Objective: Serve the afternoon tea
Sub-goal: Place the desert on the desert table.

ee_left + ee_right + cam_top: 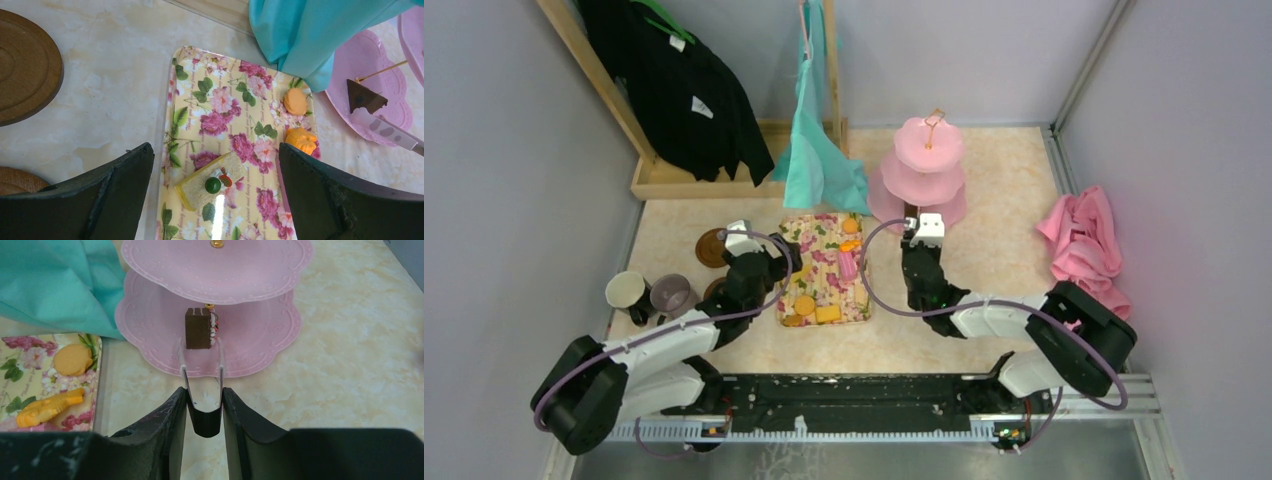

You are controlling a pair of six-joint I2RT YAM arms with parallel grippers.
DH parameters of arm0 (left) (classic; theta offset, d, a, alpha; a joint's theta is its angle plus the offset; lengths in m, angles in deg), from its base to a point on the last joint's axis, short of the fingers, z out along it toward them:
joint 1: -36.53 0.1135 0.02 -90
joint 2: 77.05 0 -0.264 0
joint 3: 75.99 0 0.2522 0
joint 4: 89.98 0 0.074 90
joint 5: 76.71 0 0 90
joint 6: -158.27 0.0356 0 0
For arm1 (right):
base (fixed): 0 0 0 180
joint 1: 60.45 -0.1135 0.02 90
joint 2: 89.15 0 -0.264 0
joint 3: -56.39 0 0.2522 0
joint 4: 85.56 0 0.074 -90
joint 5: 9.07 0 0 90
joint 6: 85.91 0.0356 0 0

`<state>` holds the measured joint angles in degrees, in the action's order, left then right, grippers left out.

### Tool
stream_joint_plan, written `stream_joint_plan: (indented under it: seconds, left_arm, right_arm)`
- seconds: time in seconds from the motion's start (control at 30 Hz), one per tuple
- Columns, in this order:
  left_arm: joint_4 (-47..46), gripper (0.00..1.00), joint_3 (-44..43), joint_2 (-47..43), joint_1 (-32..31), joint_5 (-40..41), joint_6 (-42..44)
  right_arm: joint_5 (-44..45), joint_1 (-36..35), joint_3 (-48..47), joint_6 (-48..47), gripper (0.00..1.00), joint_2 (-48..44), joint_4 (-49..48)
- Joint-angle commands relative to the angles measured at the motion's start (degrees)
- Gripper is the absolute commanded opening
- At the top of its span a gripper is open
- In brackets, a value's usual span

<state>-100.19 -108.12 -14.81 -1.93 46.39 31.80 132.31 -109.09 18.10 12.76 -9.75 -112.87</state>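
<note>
We see brown square cake slice (198, 327) upright on scalloped bottom tier of glossy pink three-tier stand (260, 340). Our right gripper (205, 395) pinches clear black-hinged tongs (205, 422), prongs spread beside cake. Our left gripper (215, 150) gapes wide, empty, over floral tray (220, 100).

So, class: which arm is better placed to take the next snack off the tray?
Probably left: the left pincer, open, hangs over the tray, straddling the sandwich; the right pincer holds tongs at the pink stand.
</note>
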Motion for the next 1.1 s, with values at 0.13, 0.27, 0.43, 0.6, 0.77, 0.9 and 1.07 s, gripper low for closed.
stream_joint_plan:
  seconds: [0.13, 0.27, 0.43, 0.6, 0.77, 0.9, 1.07]
  left_arm:
    - [2.6, 0.99, 0.8, -3.6, 0.3, -0.5, -1.4]
    - [4.4, 0.99, 0.7, -4.9, 0.3, -0.6, -2.2]
    - [6.7, 0.99, 1.0, -6.8, 0.3, -1.0, -2.8]
    - [8.6, 0.99, 1.4, -9.5, 0.3, -0.8, -3.0]
    - [10.8, 0.99, 1.7, -12.1, 0.3, -1.0, -3.5]
    - [11.7, 0.99, 2.1, -13.5, 0.2, -1.7, -3.7]
    - [12.8, 0.99, 2.2, -14.3, 0.2, -2.1, -4.2]
  right_arm:
    - [0.7, -2.0, -0.9, 1.2, 0.31, -4.9, 0.8]
    - [2.1, -3.5, -0.8, 0.9, 0.29, -5.9, 2.0]
    - [5.6, -6.3, -0.2, -0.8, 0.26, -8.0, 3.2]
    - [7.9, -9.4, 1.7, -2.2, 0.23, -12.4, 3.8]
    - [9.1, -13.3, 3.7, -2.4, 0.21, -15.9, 4.2]
    - [11.0, -17.4, 5.7, -2.1, 0.19, -16.2, 2.7]
    - [12.2, -20.8, 7.9, 3.5, 0.19, -14.9, 4.5]
